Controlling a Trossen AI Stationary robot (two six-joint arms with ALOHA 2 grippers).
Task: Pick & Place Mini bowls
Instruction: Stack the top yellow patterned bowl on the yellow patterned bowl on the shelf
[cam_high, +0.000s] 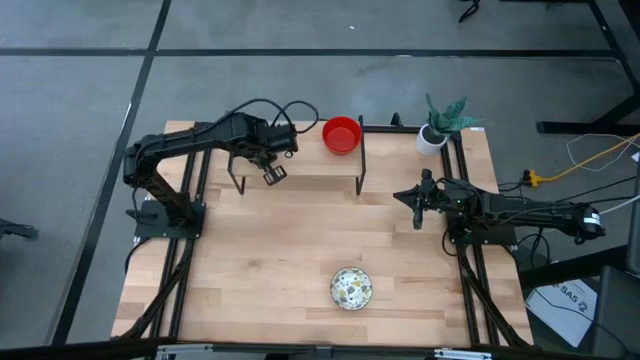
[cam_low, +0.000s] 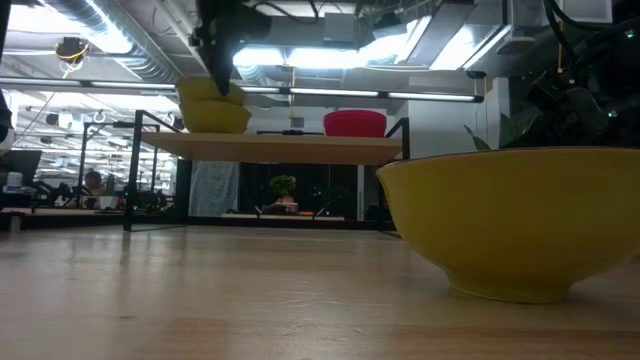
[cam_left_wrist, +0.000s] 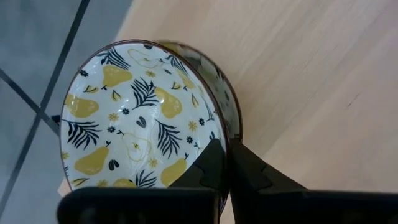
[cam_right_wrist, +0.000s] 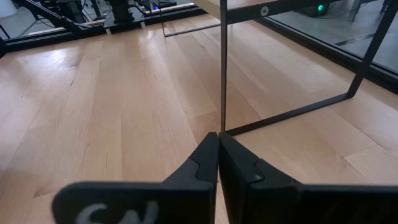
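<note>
Closest to the low camera, a yellow-sided bowl (cam_low: 515, 225) is seen resting on the wooden table (cam_high: 270, 260); from above it appears as a patterned bowl (cam_high: 351, 288), well apart from both sets of fingers. Farther back, the right gripper (cam_high: 417, 206) is held clenched on nothing, just beside the shelf's black frame (cam_right_wrist: 222, 65). On the raised shelf (cam_low: 275, 147), the left gripper (cam_left_wrist: 227, 163) is clamped on the rim of a pear-patterned bowl (cam_left_wrist: 134, 118), with a red bowl (cam_high: 342, 134) near its fingers.
</note>
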